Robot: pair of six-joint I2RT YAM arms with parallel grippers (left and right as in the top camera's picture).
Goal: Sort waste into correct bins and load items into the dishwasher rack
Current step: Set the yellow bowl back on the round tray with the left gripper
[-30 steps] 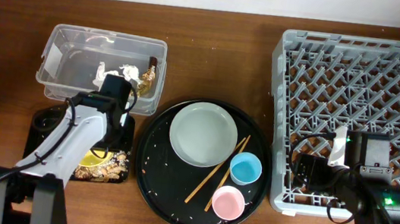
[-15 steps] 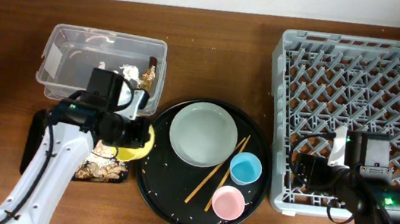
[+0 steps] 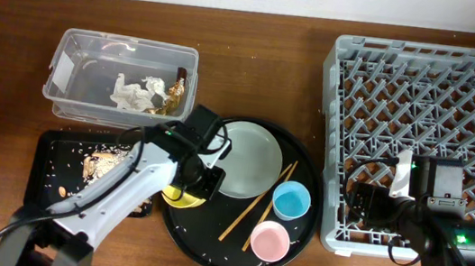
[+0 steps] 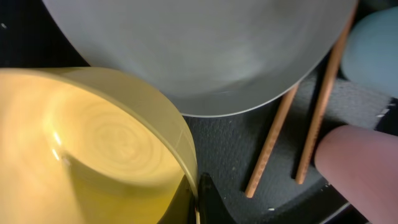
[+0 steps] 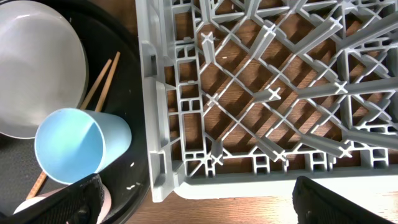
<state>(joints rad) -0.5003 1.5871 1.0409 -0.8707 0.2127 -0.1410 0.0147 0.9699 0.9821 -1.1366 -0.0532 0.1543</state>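
On the round black tray (image 3: 202, 238), plate (image 3: 248, 157), chopsticks (image 3: 258, 204), blue cup (image 3: 291, 199) and pink cup (image 3: 270, 241) fill the middle and right; the yellow bowl (image 3: 173, 198) in our left gripper (image 3: 190, 186) blocks its left rim. We see the round tray's bare floor mainly near-left. Our left arm (image 3: 122, 182) crosses the black rectangular tray (image 3: 54, 151). Bare table (image 3: 263, 73) lies between clear tub (image 3: 56, 70) and dishwasher rack (image 3: 433, 93).

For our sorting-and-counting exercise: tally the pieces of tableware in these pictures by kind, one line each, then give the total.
plate: 1
yellow bowl: 1
cups: 2 (blue cup, pink cup)
chopsticks: 2
Total: 6
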